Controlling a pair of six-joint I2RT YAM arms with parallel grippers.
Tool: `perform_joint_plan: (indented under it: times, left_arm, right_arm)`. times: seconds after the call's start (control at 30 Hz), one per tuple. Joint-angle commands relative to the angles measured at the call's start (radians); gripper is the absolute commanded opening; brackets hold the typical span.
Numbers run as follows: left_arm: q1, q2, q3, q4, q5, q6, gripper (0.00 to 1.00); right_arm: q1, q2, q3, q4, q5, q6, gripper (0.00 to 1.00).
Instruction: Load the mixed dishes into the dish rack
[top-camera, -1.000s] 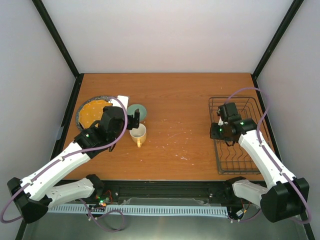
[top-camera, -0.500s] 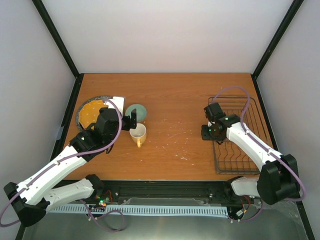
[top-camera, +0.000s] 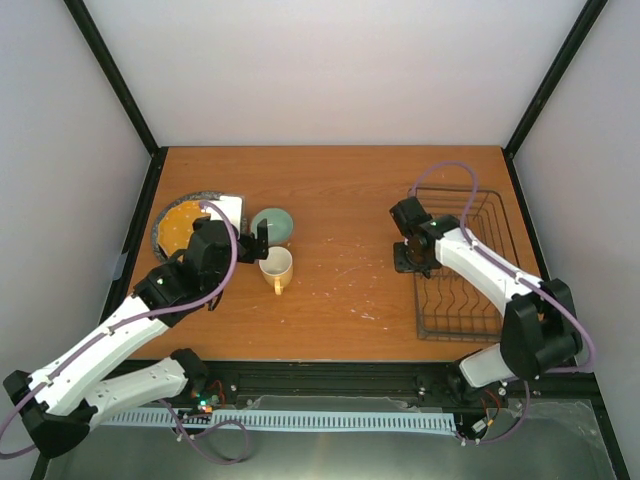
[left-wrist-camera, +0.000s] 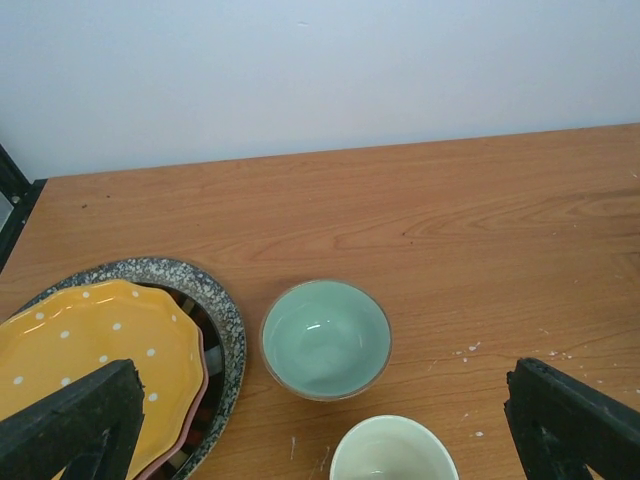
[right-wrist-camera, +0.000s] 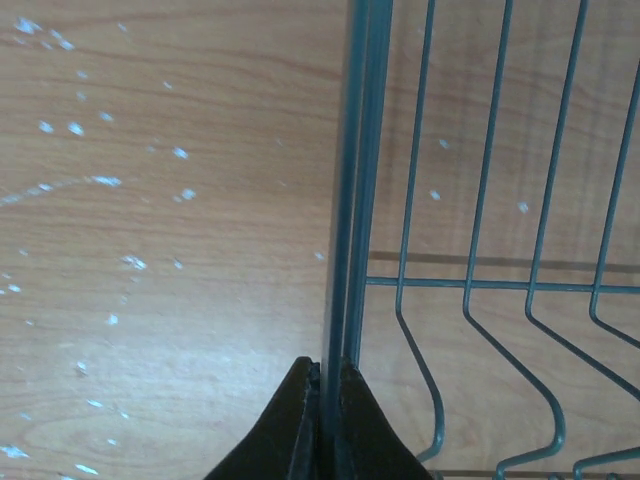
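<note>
My right gripper is shut on the upright left rim wire of the dark wire dish rack at the table's right side. The rack holds no dishes. On the left, my left gripper hovers wide open over the yellow mug and the pale green bowl. Further left lies a stack of plates: orange-yellow on top, a pink rim under it, and the grey speckled plate at the bottom.
Black frame posts and white walls close in the wooden table. White specks mark the wood between the mug and the rack. A purple cable loops over the rack's far end.
The right gripper has closed on the rack's left rim, and arm and rack have moved left toward the table's middle. The left gripper has shifted slightly to the left.
</note>
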Motion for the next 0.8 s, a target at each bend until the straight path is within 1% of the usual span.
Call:
perform_joint_plan:
  times: [0.0,0.23,0.53,0.77]
  left_arm:
    - [-0.012,-0.026,0.000,-0.028,-0.029,-0.024,1.00]
    - [-0.012,-0.058,-0.001,-0.056,-0.060,-0.019,1.00]
    - [-0.012,-0.123,-0.009,-0.108,-0.091,-0.019,1.00]
    - [-0.011,-0.167,-0.008,-0.128,-0.102,-0.013,1.00]
  right_arm:
    - [0.051,0.071,0.134,0.035,0.016,-0.019,0.03]
    - [0.159,0.243,0.310,0.038,0.010,0.013,0.03]
    - [0.241,0.437,0.467,0.047,0.005,0.122,0.03]
    - [0.261,0.497,0.532,0.057,0.024,0.228,0.03]
